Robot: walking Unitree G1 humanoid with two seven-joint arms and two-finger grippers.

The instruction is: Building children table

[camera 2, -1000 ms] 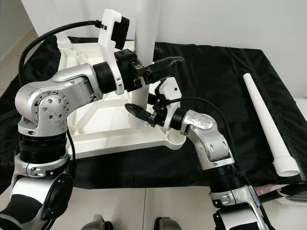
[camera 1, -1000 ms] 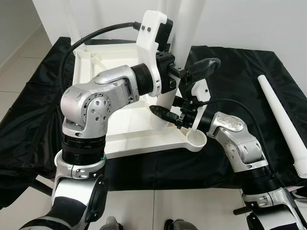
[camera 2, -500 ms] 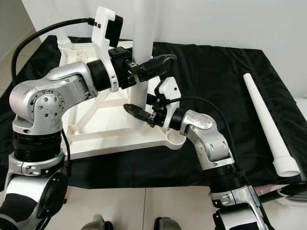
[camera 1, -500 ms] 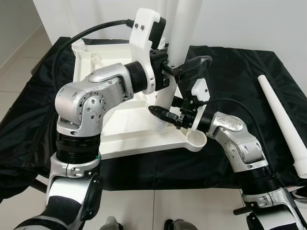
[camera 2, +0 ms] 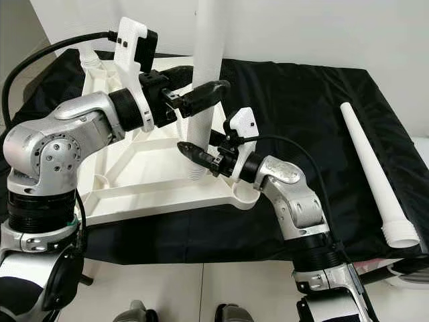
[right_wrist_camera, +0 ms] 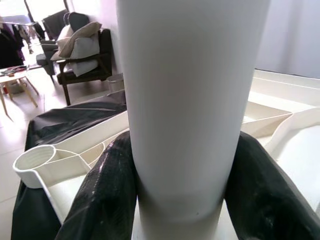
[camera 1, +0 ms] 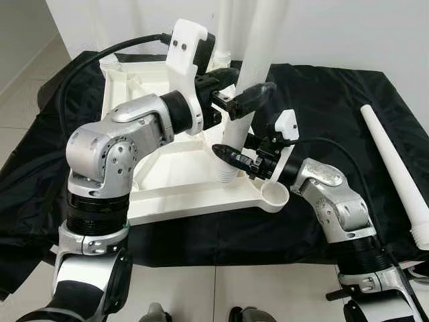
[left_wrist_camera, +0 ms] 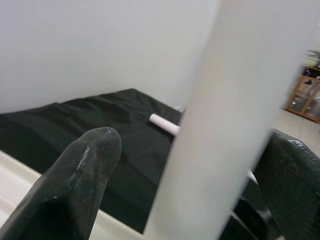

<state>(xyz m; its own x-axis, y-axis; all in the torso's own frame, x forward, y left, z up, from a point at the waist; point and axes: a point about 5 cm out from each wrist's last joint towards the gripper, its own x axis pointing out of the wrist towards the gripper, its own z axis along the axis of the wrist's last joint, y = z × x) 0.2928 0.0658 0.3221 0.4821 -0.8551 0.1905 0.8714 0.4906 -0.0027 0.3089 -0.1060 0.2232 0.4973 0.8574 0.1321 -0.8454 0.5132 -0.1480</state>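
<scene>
Your white plastic table top lies upside down on the black cloth that covers the bench, its ribbed underside facing up and a round empty leg socket at the near right corner. A long white tapered plastic leg is held upright and slightly tilted above the top's near rail, its ribbed lower end hanging over the plastic just left of that socket.

Your right gripper reaches in from the right, and its black fingers are pressed against both sides of the leg near its base; in the right wrist view the leg sits squarely between them.

Your left gripper comes in from the left, higher up the same leg. Its fingers stand one on each side of the leg; whether they actually press on it, you cannot tell, since in the left wrist view one finger stands apart from the leg.

A second white tapered leg lies flat on the cloth well apart to the right, wide ribbed end toward you. Another white leg stands at the top's far left corner.
</scene>
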